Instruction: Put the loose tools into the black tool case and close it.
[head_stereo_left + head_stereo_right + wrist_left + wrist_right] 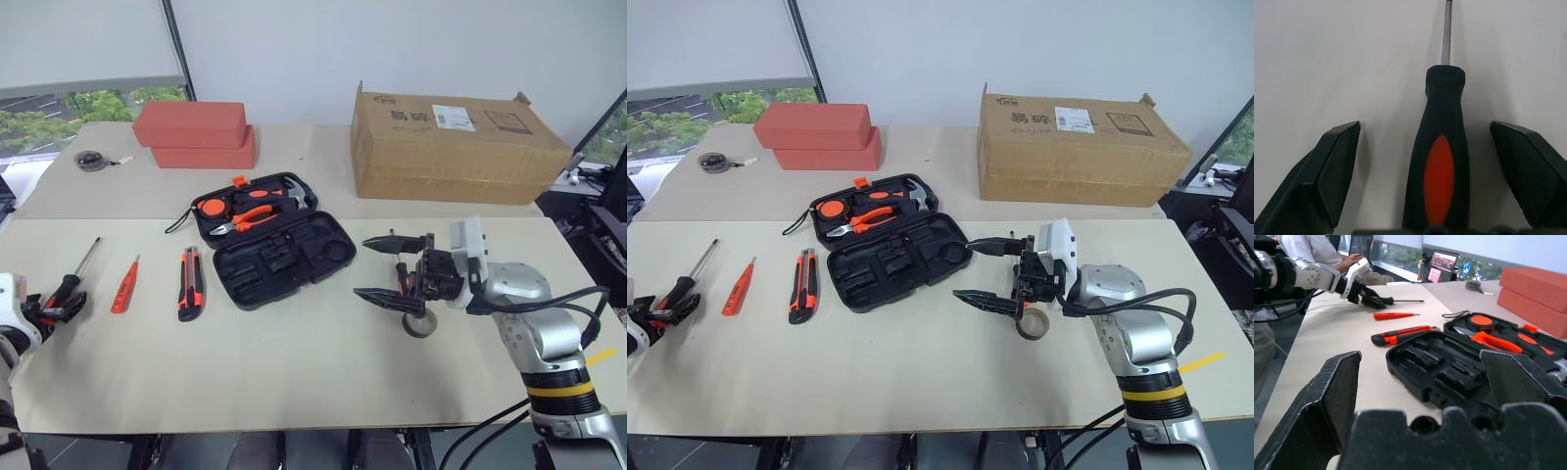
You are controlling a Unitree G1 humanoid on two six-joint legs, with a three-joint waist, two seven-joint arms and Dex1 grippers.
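The black tool case (274, 240) lies open near the middle of the tabletop (294, 362), pliers (245, 219) and hammer (294, 196) seated in its far half, the near half's slots bare. To its left lie the utility knife (190, 283), then the slim orange screwdriver (124, 285), then a black-handled screwdriver (71, 279). The left hand (54, 308) has its fingers spread wide either side of that handle (1439, 161), not touching it. Right of the case, the right hand (387, 269) hangs wide open and empty above the tape roll (419, 323). Behind stand red boxes (196, 135) and a cardboard box (451, 147).
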